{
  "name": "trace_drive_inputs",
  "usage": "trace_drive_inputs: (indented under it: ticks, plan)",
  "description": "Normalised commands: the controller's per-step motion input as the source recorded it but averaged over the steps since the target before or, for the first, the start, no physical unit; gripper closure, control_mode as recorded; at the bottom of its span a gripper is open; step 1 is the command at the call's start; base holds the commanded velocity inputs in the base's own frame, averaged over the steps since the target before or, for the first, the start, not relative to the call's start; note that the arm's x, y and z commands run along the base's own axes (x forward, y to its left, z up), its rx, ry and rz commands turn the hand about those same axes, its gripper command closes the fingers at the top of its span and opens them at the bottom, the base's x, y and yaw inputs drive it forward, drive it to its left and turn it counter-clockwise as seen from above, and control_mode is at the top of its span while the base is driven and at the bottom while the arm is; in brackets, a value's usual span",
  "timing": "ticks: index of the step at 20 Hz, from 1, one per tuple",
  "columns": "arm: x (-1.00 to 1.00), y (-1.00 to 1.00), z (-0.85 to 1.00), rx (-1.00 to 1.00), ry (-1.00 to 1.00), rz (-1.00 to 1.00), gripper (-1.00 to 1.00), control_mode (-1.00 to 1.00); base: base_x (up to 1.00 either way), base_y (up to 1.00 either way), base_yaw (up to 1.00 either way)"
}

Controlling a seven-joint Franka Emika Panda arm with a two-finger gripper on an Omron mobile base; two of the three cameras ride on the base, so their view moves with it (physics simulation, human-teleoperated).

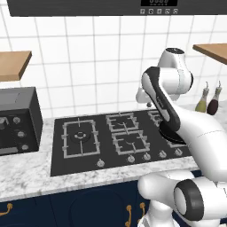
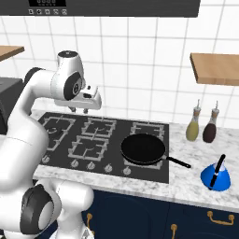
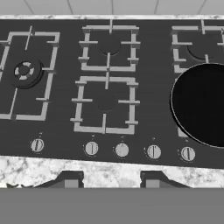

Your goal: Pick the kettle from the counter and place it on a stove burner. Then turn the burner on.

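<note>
Kettle (image 2: 215, 176) on the counter (image 2: 196, 186), far right of the stove (image 2: 102, 140) — well apart from the gripper (image 2: 79, 111). Hanging over the middle grates, jaws apart, holding nothing.

Even, bright, flat rendered light falls across the white wall tiles (image 2: 140, 70) and black stove (image 1: 111, 137), casting soft faint shadows, with coarse, slightly blurred detail and no glare.

kettle (image 2: 215, 178) on counter (image 2: 196, 184), right of stove (image 2: 98, 144)
</note>
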Motion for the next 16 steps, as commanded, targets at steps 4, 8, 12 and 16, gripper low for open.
trace_drive_inputs:
  ticks: [4,8,12,16]
  plan:
    - [-0.05,-0.08,0.00,0.00,-0.01,0.00,-1.00,-1.00,0.00,0.00,0.00]
    - [-0.34,-0.90,-0.03,0.00,0.00,-0.23,-1.00,-1.00,0.00,0.00,0.00]
    - [-0.49,-1.00,0.00,0.00,0.00,-0.33,-1.00,-1.00,0.00,0.00,0.00]
    - [-0.38,-1.00,0.00,0.00,-0.06,-0.31,-1.00,-1.00,0.00,0.00,0.00]
